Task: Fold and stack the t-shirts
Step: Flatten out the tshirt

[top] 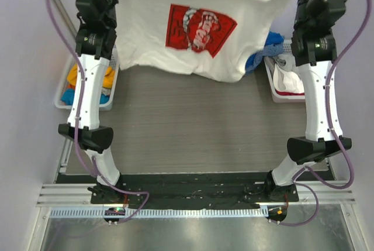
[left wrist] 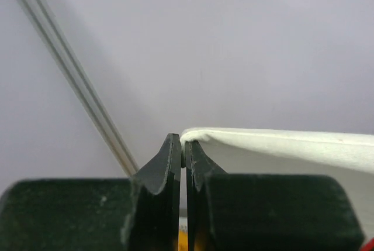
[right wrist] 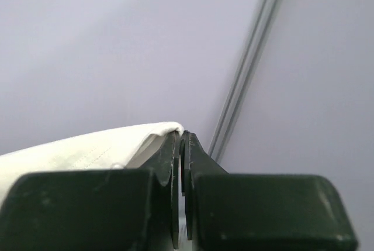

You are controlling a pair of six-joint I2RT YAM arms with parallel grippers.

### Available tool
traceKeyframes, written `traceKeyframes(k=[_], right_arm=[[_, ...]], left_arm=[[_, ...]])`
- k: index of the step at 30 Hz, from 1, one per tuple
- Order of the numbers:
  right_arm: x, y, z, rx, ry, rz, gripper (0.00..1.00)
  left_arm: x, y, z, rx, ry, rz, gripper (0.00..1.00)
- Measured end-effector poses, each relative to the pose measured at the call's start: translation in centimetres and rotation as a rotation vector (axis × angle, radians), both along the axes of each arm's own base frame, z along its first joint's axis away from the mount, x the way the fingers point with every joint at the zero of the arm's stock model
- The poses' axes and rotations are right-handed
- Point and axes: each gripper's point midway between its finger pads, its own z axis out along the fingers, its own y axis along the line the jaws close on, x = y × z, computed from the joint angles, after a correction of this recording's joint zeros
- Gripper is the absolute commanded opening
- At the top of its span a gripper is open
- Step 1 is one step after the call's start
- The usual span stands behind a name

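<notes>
White shirt (top: 152, 34), pinched at its corners by left gripper (left wrist: 182, 145) and right gripper (right wrist: 180, 138), should be lowered taut onto the table (top: 193, 122).

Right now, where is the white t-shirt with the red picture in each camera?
Top external: white t-shirt hangs stretched across the top of the picture.
Left wrist: white t-shirt edge runs right from the shut left gripper.
Right wrist: white t-shirt edge runs left from the shut right gripper.
Shared landmark: the shirt's top edge, pinched at both ends.
</notes>
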Motion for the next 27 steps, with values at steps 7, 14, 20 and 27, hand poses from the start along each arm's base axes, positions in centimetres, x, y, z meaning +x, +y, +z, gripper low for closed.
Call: traceKeyframes(k=[7, 14, 20, 27], right_arm=[[-10.6, -1.5, 11.5, 0.004, -0.373, -0.038, 0.01], [-20.8, -2.2, 11.2, 0.01, -0.452, -0.011, 0.01], [-21.3, -2.2, 1.9, 0.005, -0.281, 0.002, 0.01], [-17.0, -1.9, -11.4, -0.029, 0.087, -0.001, 0.01]], left_arm=[[-11.7, 1.9, 9.5, -0.087, -0.266, -0.043, 0.0], [-21.7, 3.4, 9.6, -0.09, -0.357, -0.094, 0.0], [-19.1, 2.1, -2.2, -0.033, -0.108, -0.127, 0.0], [-16.3, 1.4, -15.9, 0.05, 0.262, -0.128, 0.0]])
